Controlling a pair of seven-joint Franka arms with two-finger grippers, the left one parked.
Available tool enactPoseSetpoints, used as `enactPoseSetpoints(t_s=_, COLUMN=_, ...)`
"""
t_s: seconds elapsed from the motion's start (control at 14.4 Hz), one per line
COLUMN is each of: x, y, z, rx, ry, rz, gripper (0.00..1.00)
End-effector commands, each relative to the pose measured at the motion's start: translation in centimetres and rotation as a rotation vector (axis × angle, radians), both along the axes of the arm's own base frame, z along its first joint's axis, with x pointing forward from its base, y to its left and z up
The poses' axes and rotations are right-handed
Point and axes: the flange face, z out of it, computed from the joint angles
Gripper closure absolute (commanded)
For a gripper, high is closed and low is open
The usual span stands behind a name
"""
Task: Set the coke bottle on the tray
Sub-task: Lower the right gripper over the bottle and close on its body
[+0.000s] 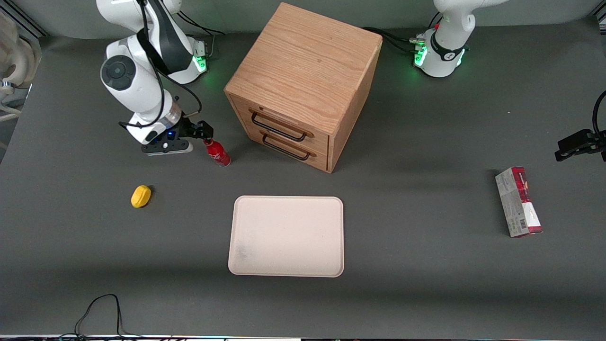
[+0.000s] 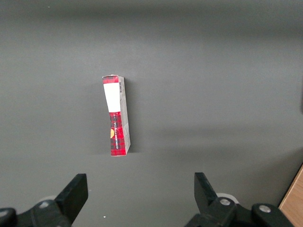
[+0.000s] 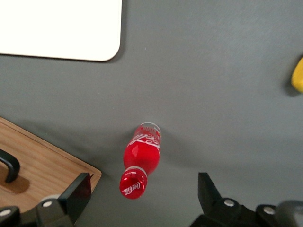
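Note:
The coke bottle (image 1: 218,153), small and red with white script, stands upright on the grey table beside the wooden drawer cabinet (image 1: 303,85), toward the working arm's end. My gripper (image 1: 201,130) hovers well above its red cap, open. In the right wrist view the bottle (image 3: 141,156) rises between the spread fingers, its cap well below the gripper (image 3: 144,188), and neither finger touches it. The beige tray (image 1: 286,236) lies flat, nearer the front camera than the bottle, with nothing on it. One rounded corner of the tray (image 3: 61,33) shows in the right wrist view.
The cabinet has two black-handled drawers, both closed, and its corner (image 3: 42,158) sits close to one finger. A small yellow object (image 1: 140,196) lies nearer the front camera than the gripper. A red-and-grey carton (image 1: 518,201) rests toward the parked arm's end.

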Motion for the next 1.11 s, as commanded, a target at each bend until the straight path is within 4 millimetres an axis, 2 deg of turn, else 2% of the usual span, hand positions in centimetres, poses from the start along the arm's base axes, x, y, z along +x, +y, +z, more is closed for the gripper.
enactPoseSetpoints(t_s=0.0, x=-1.8, y=-0.1, z=-1.6, rx=0.021, ry=-0.025, rz=-0.032, gripper=0.0)
enactPoseSetpoints(t_s=0.14, x=-2.3, y=0.0, z=-2.7, rx=0.023, ry=-0.037, rz=-0.027, gripper=0.0)
enactPoseSetpoints(t_s=0.77, x=-3.1, y=1.6, z=-4.5, rx=0.022, ry=-0.039, rz=-0.005, gripper=0.01)
enactPoseSetpoints(t_s=0.83, x=-3.0, y=1.7, z=-4.6, rx=0.022, ry=-0.036, rz=-0.005, gripper=0.05)
enactPoseSetpoints(t_s=0.9, x=-3.0, y=1.7, z=-4.6, rx=0.022, ry=-0.037, rz=-0.006, gripper=0.14)
enactPoseSetpoints(t_s=1.04, x=-3.0, y=1.6, z=-4.7, rx=0.023, ry=-0.037, rz=-0.007, gripper=0.45)
